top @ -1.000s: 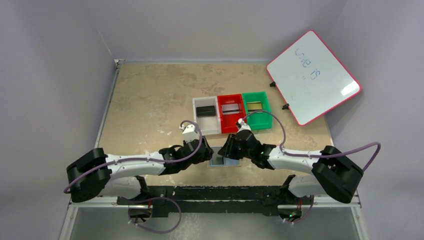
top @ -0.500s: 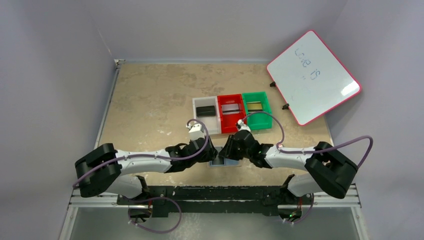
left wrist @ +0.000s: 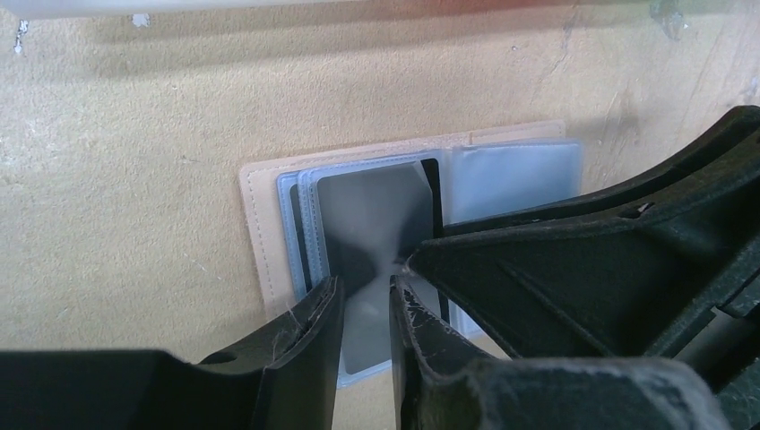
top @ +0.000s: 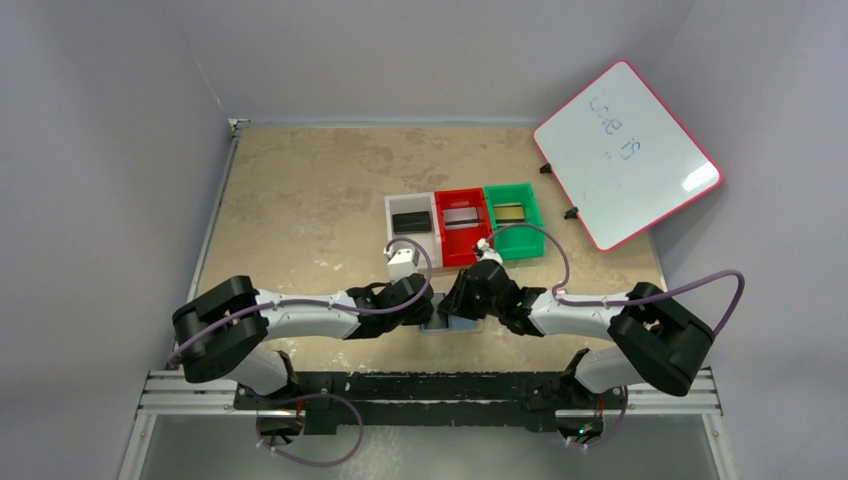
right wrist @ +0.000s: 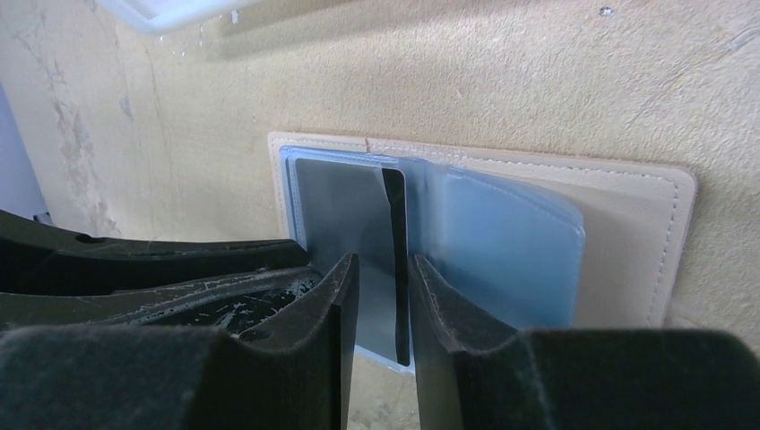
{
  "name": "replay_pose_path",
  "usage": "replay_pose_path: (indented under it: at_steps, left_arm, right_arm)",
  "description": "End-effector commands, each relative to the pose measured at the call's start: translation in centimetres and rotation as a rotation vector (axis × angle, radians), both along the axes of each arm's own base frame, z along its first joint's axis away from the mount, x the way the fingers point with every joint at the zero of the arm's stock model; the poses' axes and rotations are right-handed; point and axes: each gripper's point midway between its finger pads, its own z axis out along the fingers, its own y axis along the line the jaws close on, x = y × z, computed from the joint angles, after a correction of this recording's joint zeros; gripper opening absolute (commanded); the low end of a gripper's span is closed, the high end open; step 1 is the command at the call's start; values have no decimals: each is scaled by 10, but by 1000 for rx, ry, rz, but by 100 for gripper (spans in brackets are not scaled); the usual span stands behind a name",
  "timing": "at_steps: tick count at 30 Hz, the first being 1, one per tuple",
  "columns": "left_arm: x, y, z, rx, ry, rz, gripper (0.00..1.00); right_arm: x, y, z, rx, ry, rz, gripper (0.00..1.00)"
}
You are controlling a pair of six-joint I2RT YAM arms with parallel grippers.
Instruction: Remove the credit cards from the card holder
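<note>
The card holder (top: 447, 324) lies open on the table between my two grippers, tan outside (left wrist: 255, 233) with grey-blue sleeves (right wrist: 502, 242). A silvery-grey credit card (left wrist: 372, 210) sits in its left sleeve, with a black edge (right wrist: 395, 233) beside it. My left gripper (left wrist: 366, 285) hangs over that card's near end, jaws a narrow gap apart, nothing clamped. My right gripper (right wrist: 384, 262) stands over the fold, jaws also narrowly open, the black edge showing in the gap. Its fingers (left wrist: 582, 260) cross the left wrist view. More credit cards lie in the bins: black (top: 411, 222), silvery (top: 461, 216), gold (top: 509, 212).
Three bins stand in a row just beyond the wallet: clear (top: 392, 235), red (top: 444, 240), green (top: 534, 235). A pink-framed whiteboard (top: 627, 153) leans at the back right. The two grippers nearly touch each other over the wallet.
The left arm has moved slightly right and down, its gripper still over the wallet, and its jaws have narrowed. The right gripper has stayed in place, its jaws narrowing slightly.
</note>
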Motion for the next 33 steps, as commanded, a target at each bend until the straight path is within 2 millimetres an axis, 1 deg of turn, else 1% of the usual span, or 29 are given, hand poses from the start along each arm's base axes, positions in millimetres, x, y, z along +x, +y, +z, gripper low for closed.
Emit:
replay_pose_path:
  at_steps: [1, 7, 11, 14, 20, 23, 24, 33]
  left_arm:
    - [4, -3, 0, 27, -2, -9, 23]
    - [2, 6, -9, 52, 17, 19, 20]
    - [0, 7, -14, 58, 28, 16, 16]
    - [-2, 9, -17, 67, 33, 12, 14]
    - [-4, 13, -20, 80, 39, 17, 9]
    - [-4, 15, -22, 90, 40, 18, 8]
    - [-4, 16, -22, 92, 39, 20, 7]
    - [-2, 22, -22, 115, 29, 33, 7]
  right_arm:
    - [7, -3, -1, 1, -10, -39, 30]
    - [5, 4, 9, 92, -21, -14, 28]
    - [4, 3, 10, 140, -15, -11, 24]
    - [4, 2, 11, 176, -10, 1, 23]
    - [1, -2, 11, 251, 1, 4, 13]
    - [2, -4, 12, 270, -2, 2, 1]
    - [2, -5, 13, 273, -5, 4, 0]
    - [4, -17, 9, 264, -8, -29, 0]
